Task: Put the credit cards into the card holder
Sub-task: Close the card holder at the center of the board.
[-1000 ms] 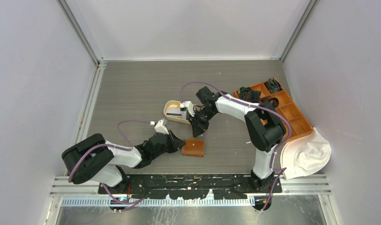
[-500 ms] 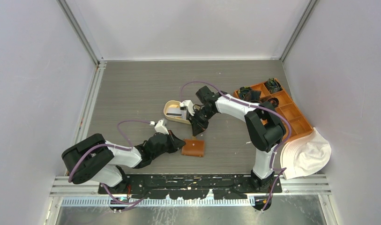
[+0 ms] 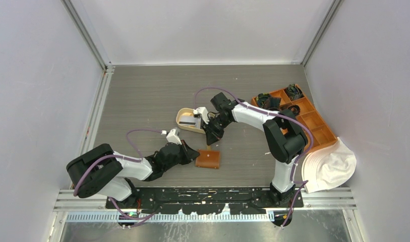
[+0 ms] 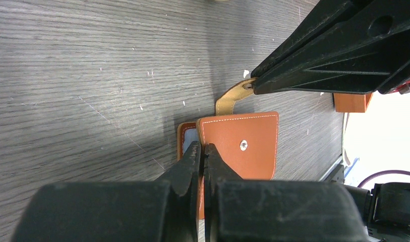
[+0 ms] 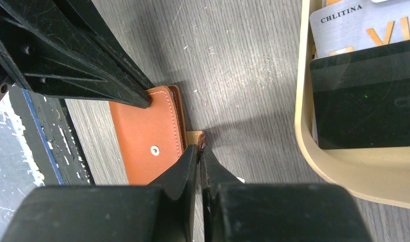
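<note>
**Item: card holder** [image 4: 253, 131]. Brown leather, flat on the table [image 4: 92, 75], cover side up with its snap stud [image 4: 243, 145] showing. It lay directly at the fingertips of both grippers.

**Left gripper** [image 4: 202, 147]: jaws pressed together on the holder's short end edge, pinning it to the table.

**Right gripper** [image 5: 198, 148]: jaws narrow, nipping the tip of the tan strap [image 4: 229, 101], as far as both wrist views showed. It carried no card.

**Orientation:** the holder was only a little longer than wide. Its long axis started at the left gripper's pinch and ran off sideways from those fingers, along the table grain. The strap left the long edge nearer the left gripper and pointed to the right gripper's fingertips. The cover lay shut over the slots.

**Credit cards** [image 5: 364, 101]: a black one lay over a pale printed one [image 5: 364, 25] in the cream tray [image 5: 354, 176]. The tray stood just beside the right gripper, on the side away from the holder. Whether more cards lay beneath could not be told.

**Progress:** judged early.
- Done: the strap was unsnapped, though the cover was not yet lifted.
- Unclear: a grey-blue sliver [image 4: 186, 143] showed under the cover beside the left fingers, and could have been either card or lining.
- Left to do: fold the cover back, fetch each card from the tray, and slide it into a slot.
</note>
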